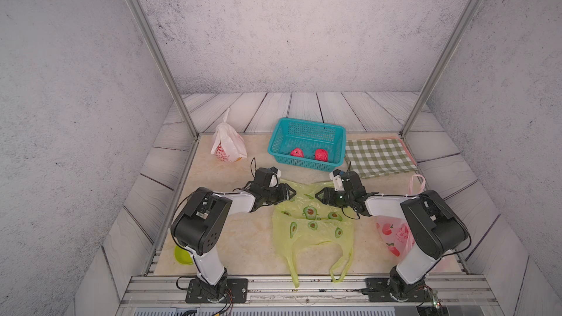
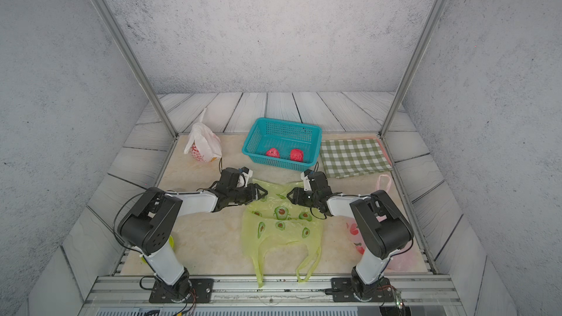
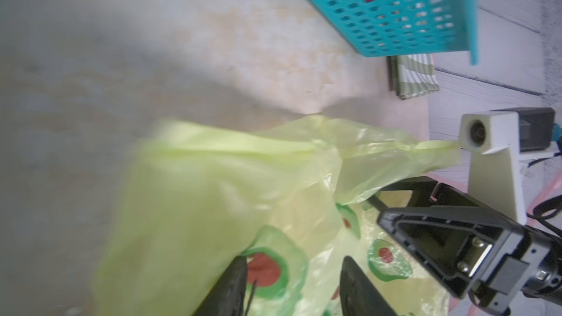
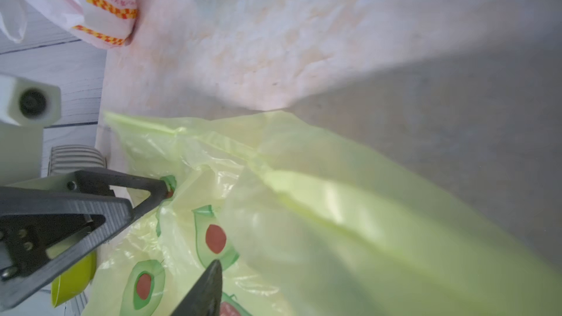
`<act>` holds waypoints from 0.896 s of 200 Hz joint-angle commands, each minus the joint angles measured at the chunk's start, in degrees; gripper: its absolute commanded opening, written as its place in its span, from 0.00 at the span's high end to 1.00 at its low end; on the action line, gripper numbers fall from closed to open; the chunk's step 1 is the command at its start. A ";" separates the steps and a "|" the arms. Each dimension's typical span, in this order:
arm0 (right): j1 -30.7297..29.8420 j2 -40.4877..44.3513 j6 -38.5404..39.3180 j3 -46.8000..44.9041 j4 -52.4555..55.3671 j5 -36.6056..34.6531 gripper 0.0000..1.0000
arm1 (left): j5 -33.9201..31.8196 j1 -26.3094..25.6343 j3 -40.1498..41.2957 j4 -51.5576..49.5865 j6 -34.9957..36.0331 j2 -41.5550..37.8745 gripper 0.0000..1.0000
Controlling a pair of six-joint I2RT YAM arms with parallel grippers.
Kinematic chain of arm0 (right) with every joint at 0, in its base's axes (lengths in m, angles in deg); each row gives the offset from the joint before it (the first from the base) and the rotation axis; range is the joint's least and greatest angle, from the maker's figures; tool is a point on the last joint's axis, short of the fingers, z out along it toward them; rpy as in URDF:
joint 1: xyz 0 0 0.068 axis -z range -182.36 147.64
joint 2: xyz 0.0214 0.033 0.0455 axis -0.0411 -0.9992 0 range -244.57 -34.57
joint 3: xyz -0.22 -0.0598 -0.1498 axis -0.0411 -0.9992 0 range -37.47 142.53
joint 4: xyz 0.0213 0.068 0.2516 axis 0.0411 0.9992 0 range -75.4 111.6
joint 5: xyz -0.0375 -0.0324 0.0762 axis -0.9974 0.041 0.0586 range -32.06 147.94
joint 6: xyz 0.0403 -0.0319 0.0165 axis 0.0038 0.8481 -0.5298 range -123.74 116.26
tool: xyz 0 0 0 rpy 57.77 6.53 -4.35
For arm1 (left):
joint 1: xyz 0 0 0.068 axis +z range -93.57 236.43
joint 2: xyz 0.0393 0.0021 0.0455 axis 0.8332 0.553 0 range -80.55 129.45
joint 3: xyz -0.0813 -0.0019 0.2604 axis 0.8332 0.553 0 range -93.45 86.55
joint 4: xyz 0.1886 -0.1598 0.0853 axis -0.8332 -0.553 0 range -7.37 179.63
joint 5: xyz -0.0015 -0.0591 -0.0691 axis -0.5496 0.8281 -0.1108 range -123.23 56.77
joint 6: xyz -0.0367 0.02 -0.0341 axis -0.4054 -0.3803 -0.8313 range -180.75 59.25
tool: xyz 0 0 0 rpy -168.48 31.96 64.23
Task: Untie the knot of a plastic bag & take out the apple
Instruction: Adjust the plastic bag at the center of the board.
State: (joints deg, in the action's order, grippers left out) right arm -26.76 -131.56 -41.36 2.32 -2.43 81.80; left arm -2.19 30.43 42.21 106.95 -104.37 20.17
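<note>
The plastic bag (image 1: 313,223), pale green with avocado prints, lies flat on the mat, and its two handles (image 1: 293,265) trail loose and apart over the front rail, with no knot showing. My left gripper (image 1: 292,193) and right gripper (image 1: 317,196) face each other at its far end. In the left wrist view the left gripper (image 3: 293,261) has its fingers apart with bag film between them. The right gripper (image 3: 377,202) also has its fingers apart, one tucked under a fold. Two red apples (image 1: 297,152) (image 1: 321,155) lie in the teal basket (image 1: 304,162).
A knotted white bag (image 1: 226,144) stands at the back left. A green checked cloth (image 1: 377,156) lies right of the basket. A pink printed bag (image 1: 392,235) lies under my right arm, and a lime bowl (image 1: 182,255) sits by my left arm's base.
</note>
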 commanded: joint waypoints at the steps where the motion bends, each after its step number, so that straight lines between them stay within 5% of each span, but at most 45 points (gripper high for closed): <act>1: 2.16 -0.31 -1.28 -1.53 -4.82 2.83 0.42 | 0.32 1.32 0.64 0.67 0.95 0.03 0.47; 43: 3.33 3.30 -0.43 -1.07 -3.07 6.57 0.40 | 0.05 2.21 0.23 -1.15 2.04 -2.05 0.46; 119: 0.51 24.82 -0.01 3.65 14.54 13.09 0.37 | -0.13 -2.73 -6.25 -20.31 3.52 -25.37 0.42; 179: -9.31 25.18 -8.34 -13.86 0.98 14.47 0.39 | -0.34 -15.79 8.20 -5.91 -6.76 -24.78 0.42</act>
State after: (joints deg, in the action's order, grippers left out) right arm -33.05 -103.80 -45.74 -5.42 3.82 94.72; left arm -2.05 18.19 45.66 96.02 -106.71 -7.76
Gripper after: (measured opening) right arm 0.607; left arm 0.579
